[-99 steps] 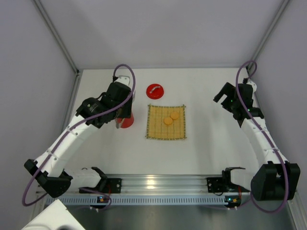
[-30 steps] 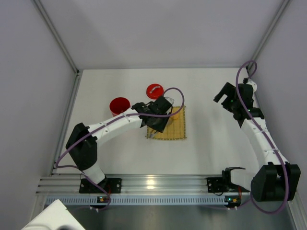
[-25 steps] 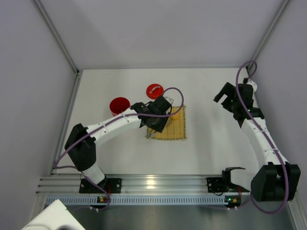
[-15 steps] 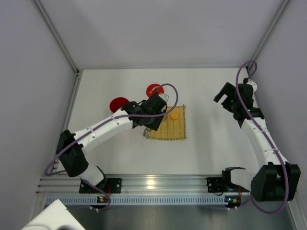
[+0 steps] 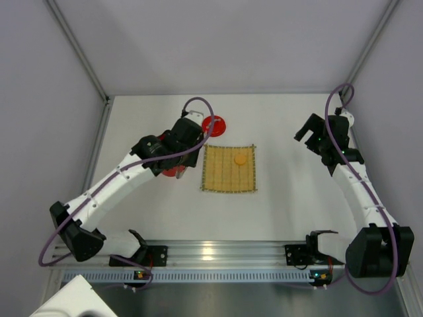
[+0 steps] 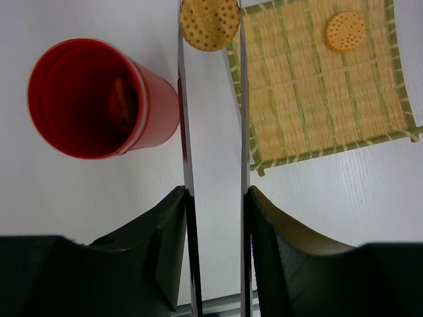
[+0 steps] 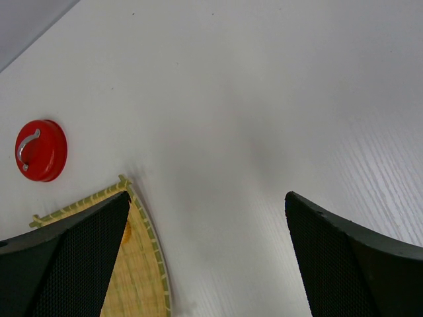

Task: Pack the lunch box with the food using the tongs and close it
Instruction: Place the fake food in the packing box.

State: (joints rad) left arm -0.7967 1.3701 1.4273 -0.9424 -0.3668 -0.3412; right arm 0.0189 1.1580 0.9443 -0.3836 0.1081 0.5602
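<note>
My left gripper point(image 6: 215, 191) is shut on the tongs point(image 6: 186, 139), whose two thin metal arms run up between its fingers. The tong tips pinch a round orange-yellow slice of food point(image 6: 210, 23), which hangs just right of the open red lunch box point(image 6: 99, 99). A reddish-brown piece point(image 6: 122, 99) lies inside the box. A second slice point(image 6: 345, 31) rests on the bamboo mat point(image 6: 317, 99). In the top view the left gripper point(image 5: 177, 153) covers most of the lunch box point(image 5: 173, 172), and the red lid point(image 5: 215, 125) lies behind it. My right gripper point(image 7: 207, 195) is open and holds nothing.
The bamboo mat point(image 5: 229, 168) lies mid-table with one slice point(image 5: 240, 159) on it. The right arm point(image 5: 327, 142) hovers at the far right, away from the mat. The lid point(image 7: 41, 150) and a mat corner point(image 7: 142, 277) show in the right wrist view. Walls enclose the table.
The left arm has swung from over the mat leftward to the lunch box, carrying one slice in the tongs. One slice stays on the mat. The right arm has not moved.
</note>
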